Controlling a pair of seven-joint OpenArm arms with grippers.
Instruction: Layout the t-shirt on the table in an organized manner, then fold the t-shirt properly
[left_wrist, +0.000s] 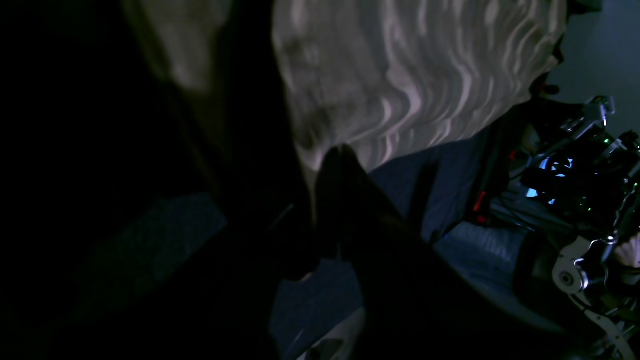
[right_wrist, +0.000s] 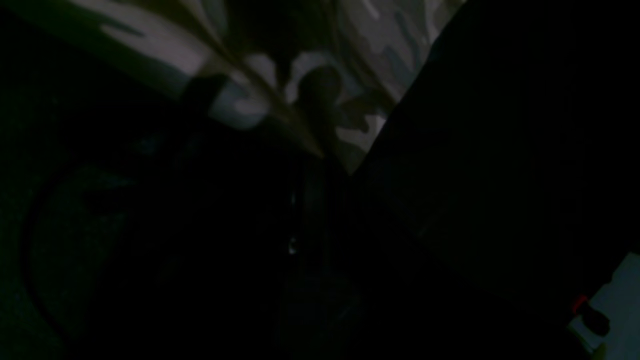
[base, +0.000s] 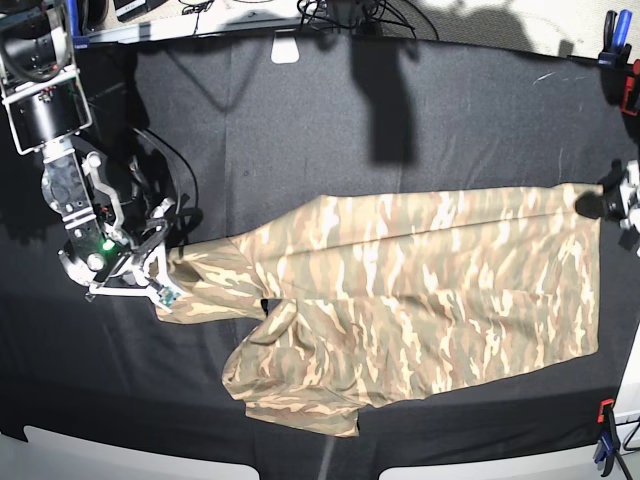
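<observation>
The camouflage t-shirt (base: 430, 290) lies stretched across the black table (base: 300, 120), its left part bunched and folded over. My right gripper (base: 170, 263) is shut on the shirt's left edge. At the far right, my left gripper (base: 598, 205) is shut on the shirt's upper right corner. In the left wrist view the dark fingertips (left_wrist: 342, 152) pinch pale cloth of the t-shirt (left_wrist: 410, 75). The right wrist view is very dark. There, the t-shirt (right_wrist: 360, 60) runs into the closed fingers (right_wrist: 317, 95).
Blue and red clamps (base: 612, 30) grip the table's right edge, and another clamp (base: 603, 425) sits at the bottom right. A small white object (base: 285, 48) and cables lie at the far edge. The right arm's body (base: 60, 150) stands over the table's left side.
</observation>
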